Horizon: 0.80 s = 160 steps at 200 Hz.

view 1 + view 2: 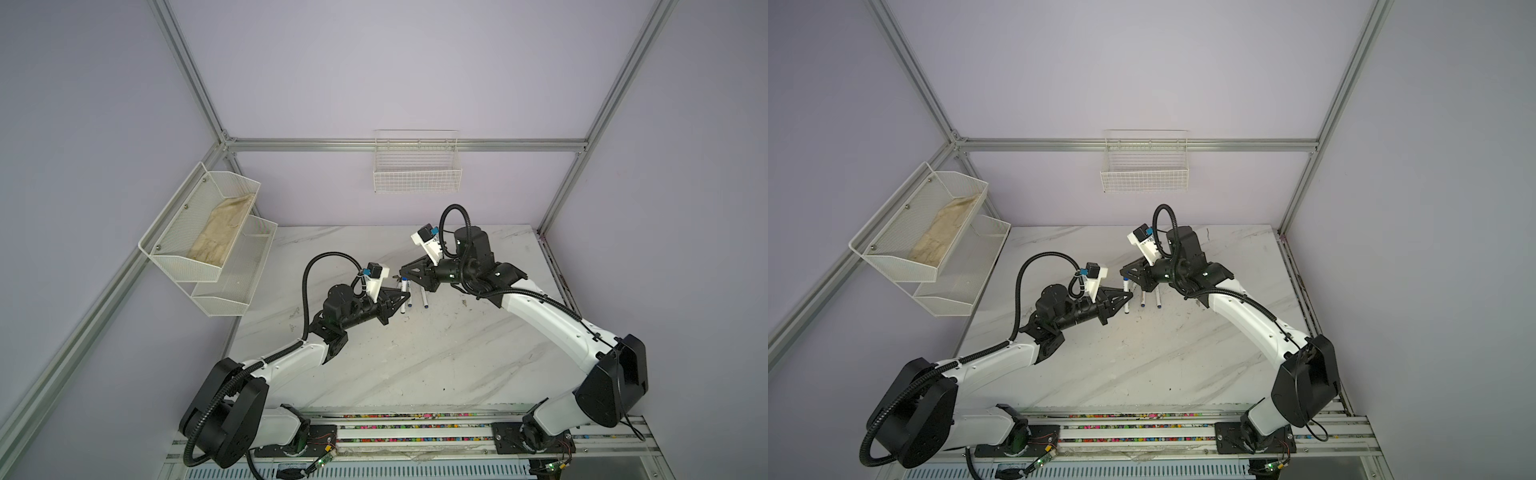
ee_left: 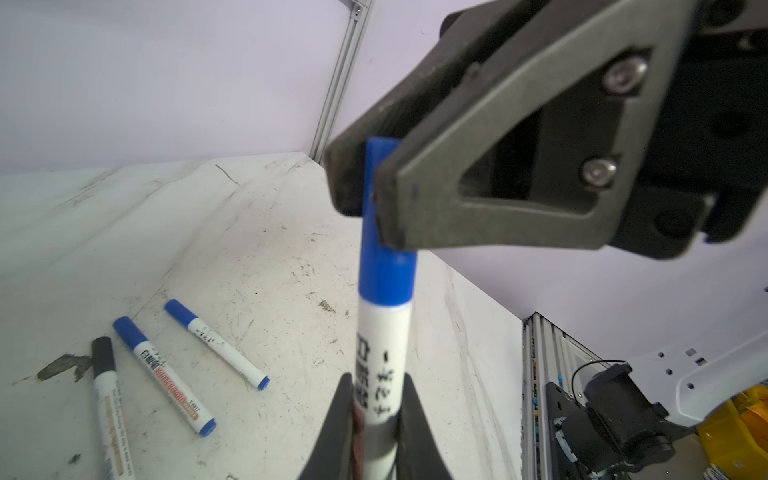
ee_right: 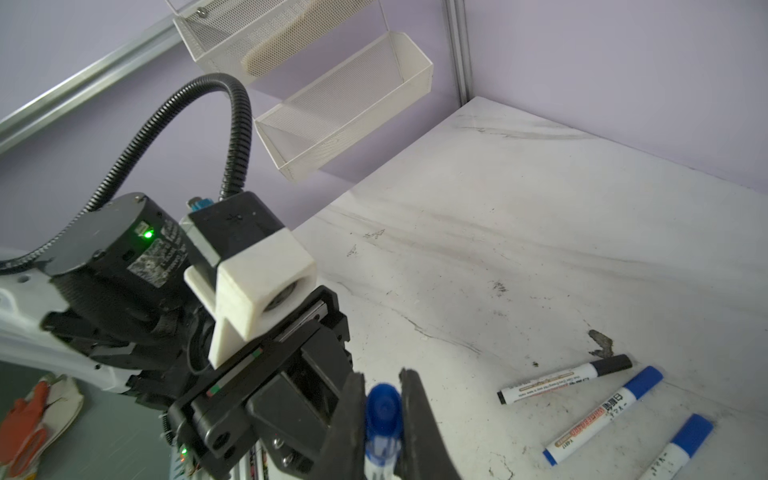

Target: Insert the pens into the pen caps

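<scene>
Blue cap point(image 2: 386, 266) is seating onto last pen point(image 2: 384, 345) | right claw point(image 2: 368, 199) gripping cap, left claw point(image 2: 376, 415) gripping pen | next: pushing fully home

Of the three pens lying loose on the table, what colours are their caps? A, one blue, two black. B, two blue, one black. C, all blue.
B: the left wrist view shows the table bearing one black-capped pen and two blue-capped pens.

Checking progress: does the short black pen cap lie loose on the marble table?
No, the short black pen cap sits on its white-barrelled marker pen.
</scene>
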{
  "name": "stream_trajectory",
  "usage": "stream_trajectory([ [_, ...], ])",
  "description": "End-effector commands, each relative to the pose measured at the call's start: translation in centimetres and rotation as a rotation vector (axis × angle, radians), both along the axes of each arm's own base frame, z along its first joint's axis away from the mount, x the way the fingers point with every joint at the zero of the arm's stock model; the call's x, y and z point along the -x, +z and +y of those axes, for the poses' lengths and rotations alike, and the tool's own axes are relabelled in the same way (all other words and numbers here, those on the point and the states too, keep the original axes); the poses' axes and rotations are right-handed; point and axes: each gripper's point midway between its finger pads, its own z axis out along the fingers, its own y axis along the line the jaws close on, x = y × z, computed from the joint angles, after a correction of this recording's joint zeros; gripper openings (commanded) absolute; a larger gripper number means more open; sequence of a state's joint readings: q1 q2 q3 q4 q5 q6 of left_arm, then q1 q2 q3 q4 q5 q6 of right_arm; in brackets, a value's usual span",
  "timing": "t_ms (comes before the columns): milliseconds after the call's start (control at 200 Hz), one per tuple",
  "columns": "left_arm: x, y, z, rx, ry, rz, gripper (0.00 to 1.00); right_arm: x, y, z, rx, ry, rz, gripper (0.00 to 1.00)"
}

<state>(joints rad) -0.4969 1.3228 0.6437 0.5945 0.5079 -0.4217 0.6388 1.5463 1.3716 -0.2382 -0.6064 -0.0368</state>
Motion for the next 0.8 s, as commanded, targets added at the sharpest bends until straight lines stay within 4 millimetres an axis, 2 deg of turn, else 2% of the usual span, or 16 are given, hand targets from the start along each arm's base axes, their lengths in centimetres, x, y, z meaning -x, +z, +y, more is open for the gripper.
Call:
stream_trajectory([
  [0,-3.4,21.5,8.8,0.355,0.436,-0.519,0.00,7.7,-14.5,-3.9,0.492,0.066,0.385,0.00],
  [165,-3.5,22.6,9.7,0.333,0.500,-0.558,0.00,6.2,-15.0,-4.2,0.501,-0.002,0.411,0.00],
  [255,-3.0,22.9,10.3,0.349,0.520,-0.566,0.00,4.5,-15.1,-5.4,0.455,-0.061,0.466,0.00],
  [325,-2.6,22.7,10.5,0.362,0.519,-0.562,0.00,3.0,-14.2,-6.2,0.373,-0.104,0.507,0.00],
  [405,-2.2,22.3,10.1,0.361,0.485,-0.554,0.00,2.4,-12.4,-5.8,0.279,-0.087,0.505,0.00],
  [500,-1.6,21.6,8.1,0.307,0.370,-0.556,0.00,2.5,-9.5,-4.5,0.165,-0.029,0.463,0.00],
  [610,-1.5,19.3,5.4,0.244,0.310,-0.504,0.00,2.2,-6.4,-3.6,0.058,-0.014,0.402,0.00],
  [695,-1.4,17.3,3.7,0.222,0.285,-0.463,0.00,1.8,-4.8,-3.3,0.013,-0.011,0.359,0.00],
  [735,-1.4,16.2,3.0,0.212,0.272,-0.434,0.00,1.6,-3.9,-3.2,-0.008,-0.018,0.337,0.06],
  [795,-1.3,14.5,1.9,0.191,0.255,-0.395,0.00,0.9,-2.4,-3.2,-0.038,-0.048,0.292,0.23],
])
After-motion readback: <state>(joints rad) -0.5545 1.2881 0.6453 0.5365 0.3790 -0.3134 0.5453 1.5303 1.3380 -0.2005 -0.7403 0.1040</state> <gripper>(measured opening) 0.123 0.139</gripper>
